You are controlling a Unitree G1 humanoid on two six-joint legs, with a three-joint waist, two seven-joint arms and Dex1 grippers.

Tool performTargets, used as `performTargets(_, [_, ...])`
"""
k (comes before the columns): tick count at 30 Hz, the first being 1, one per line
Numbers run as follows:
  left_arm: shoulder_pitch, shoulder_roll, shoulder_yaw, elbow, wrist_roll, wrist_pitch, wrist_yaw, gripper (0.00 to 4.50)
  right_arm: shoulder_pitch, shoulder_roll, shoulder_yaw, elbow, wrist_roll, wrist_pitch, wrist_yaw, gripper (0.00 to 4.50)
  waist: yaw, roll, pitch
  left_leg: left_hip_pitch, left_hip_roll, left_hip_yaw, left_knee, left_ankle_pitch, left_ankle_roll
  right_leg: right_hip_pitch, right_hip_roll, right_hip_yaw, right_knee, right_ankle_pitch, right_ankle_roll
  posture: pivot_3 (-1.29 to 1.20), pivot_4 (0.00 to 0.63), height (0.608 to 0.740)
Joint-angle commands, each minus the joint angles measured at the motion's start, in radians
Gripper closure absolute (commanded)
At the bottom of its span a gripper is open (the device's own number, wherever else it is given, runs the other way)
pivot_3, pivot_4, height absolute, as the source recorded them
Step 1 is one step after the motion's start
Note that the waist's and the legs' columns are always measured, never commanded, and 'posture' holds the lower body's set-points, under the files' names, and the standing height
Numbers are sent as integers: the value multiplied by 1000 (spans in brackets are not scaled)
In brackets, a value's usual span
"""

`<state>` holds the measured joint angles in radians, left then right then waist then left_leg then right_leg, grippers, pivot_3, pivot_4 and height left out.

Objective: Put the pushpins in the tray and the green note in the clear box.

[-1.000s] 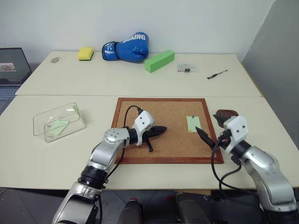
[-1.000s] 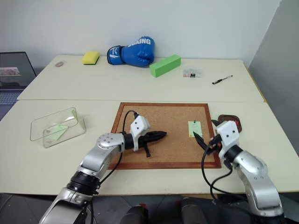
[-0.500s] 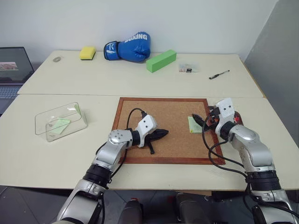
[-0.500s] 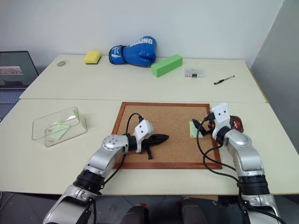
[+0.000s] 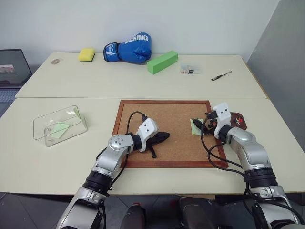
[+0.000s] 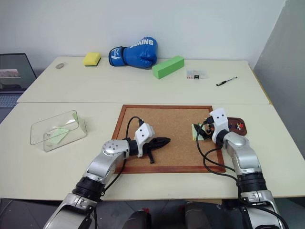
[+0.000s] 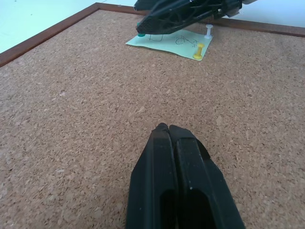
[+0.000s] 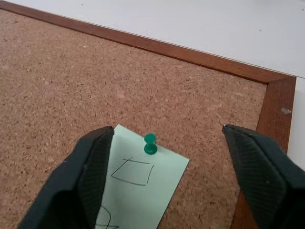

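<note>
Light is bright, even and diffuse, seemingly from overhead, with only soft, short shadows under the arms on the corkboard (image 5: 162, 129) and no glare. The head views are sharp throughout. In the right wrist view the near fingers (image 8: 86, 181) are blurred while the cork grain stays crisp.

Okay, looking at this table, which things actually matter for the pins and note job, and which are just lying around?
Part of the job: green note, pinned to the corkboard; green pushpin; yellow pushpin; white pushpin; tray; clear box.

Just lying about: boxing glove, yellow sponge, green block, pen, laptop.
</note>
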<state>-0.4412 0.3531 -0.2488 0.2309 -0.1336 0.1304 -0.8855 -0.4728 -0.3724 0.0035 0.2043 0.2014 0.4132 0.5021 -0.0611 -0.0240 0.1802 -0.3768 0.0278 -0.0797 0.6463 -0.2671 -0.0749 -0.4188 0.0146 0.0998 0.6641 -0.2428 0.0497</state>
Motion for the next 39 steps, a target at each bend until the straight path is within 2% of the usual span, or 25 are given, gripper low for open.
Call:
performTargets(1, [26,17,2,-8,13,17,-1,4500,-33,3,-5,0,-5,-36,12,1872,-1,0,0,0,0,0,0,0,0,0,0,0,0,0,0,0,150,740])
performTargets(3, [28,19,2,-10,14,18,0,4500,-35,3,-4,4,-7,-37,15,2213,-2,0,0,0,0,0,0,0,0,0,0,0,0,0,0,0,150,740])
performTargets(6, [33,21,1,-15,15,21,-1,4500,-35,1,-4,7,-9,-30,17,2957,-2,0,0,0,0,0,0,0,0,0,0,0,0,0,0,0,150,740])
performTargets(14, [44,27,-4,-26,16,26,-3,4500,-23,-8,-1,-11,-11,22,39,4444,-3,0,0,1,0,0,0,0,0,1,0,0,0,0,0,0,150,740])
performTargets(24, [59,31,-6,-37,18,27,0,4500,-23,-4,-19,-52,-21,-48,33,4444,-5,0,0,2,0,0,0,0,0,2,0,0,-1,0,0,0,150,740])
performTargets(25, [62,31,-7,-38,19,27,0,4500,-21,-9,-14,-58,-25,-54,36,4080,-5,0,0,2,0,0,-1,0,0,2,0,0,-1,0,0,0,150,740])
performTargets(26, [63,30,-8,-39,20,27,1,4500,-19,-13,-8,-62,-31,-59,38,3964,-6,0,0,2,0,0,-1,0,0,2,0,0,-1,0,0,0,150,740])
performTargets(28, [64,29,-9,-39,22,27,1,4500,-18,-14,-3,-64,-36,-58,34,3397,-6,0,0,2,0,0,-1,0,0,2,0,0,-1,0,0,0,150,740])
performTargets(32, [64,26,-9,-39,22,28,4,4500,-31,-18,7,-44,-48,-26,34,2546,-6,0,0,3,0,0,-1,0,0,3,0,0,-1,0,0,0,150,740])
performTargets(39, [69,24,-6,-41,22,28,11,4500,-53,-20,15,16,-70,-17,35,2546,-6,0,0,3,0,0,-1,0,0,3,0,0,-1,0,0,0,150,740])
